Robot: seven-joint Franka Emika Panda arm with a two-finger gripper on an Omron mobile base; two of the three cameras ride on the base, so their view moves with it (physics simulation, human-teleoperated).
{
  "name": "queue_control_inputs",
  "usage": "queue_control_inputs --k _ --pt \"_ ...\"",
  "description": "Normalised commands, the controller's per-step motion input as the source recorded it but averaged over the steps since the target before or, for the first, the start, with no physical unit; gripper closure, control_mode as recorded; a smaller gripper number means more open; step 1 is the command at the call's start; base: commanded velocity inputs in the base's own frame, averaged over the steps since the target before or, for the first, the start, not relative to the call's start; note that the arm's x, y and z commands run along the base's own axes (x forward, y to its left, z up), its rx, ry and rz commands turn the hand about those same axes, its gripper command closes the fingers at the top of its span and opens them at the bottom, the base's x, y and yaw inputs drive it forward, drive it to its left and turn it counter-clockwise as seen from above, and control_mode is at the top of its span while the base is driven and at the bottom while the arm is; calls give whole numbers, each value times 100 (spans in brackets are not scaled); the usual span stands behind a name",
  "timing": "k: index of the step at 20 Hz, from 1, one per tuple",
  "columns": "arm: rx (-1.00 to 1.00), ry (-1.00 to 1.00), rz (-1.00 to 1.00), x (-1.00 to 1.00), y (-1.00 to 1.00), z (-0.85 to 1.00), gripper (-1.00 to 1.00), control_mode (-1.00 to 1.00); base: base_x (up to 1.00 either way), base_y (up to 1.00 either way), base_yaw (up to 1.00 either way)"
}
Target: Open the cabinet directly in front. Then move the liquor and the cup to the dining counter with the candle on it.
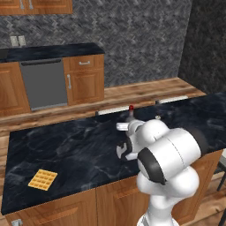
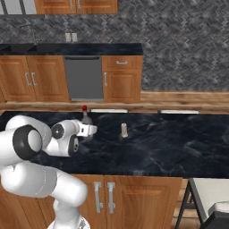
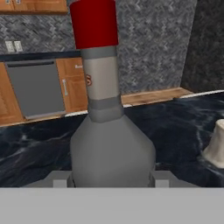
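Note:
The liquor (image 3: 109, 135), a grey bottle with a red cap, stands upright between my fingertips (image 3: 161, 178) in the hand view. My gripper (image 1: 130, 121) (image 2: 86, 124) is shut on its body, low over the dining counter (image 1: 66, 145) (image 2: 170, 143) with its black veined top. The liquor's (image 1: 131, 113) (image 2: 85, 116) neck and cap rise just beyond my hand. A pale candle (image 2: 124, 130) (image 3: 215, 148) (image 1: 157, 117) stands on the same top, a short way to the right of the bottle. The cup is out of view. Brown wall cabinet doors (image 1: 35, 5) (image 2: 76, 5) at the top edge look shut.
A yellow waffle-like square (image 1: 43, 179) lies at the near left of the dining counter. Across a wooden floor strip is a black-topped counter with drawers and a grey dishwasher (image 1: 43, 84) (image 2: 83, 78). A stool (image 2: 210, 197) stands at the lower right.

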Motion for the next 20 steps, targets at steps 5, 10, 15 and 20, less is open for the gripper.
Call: queue_control_inputs --k 5,10,15,20 --pt "0 0 0 0 0 0 -100 -100 0 0 0" --pt "1 0 0 0 0 11 -100 -100 0 0 0" --pt "1 0 0 1 0 64 -100 -100 0 0 0" --pt "0 0 -5 0 0 98 -100 -100 0 0 0"
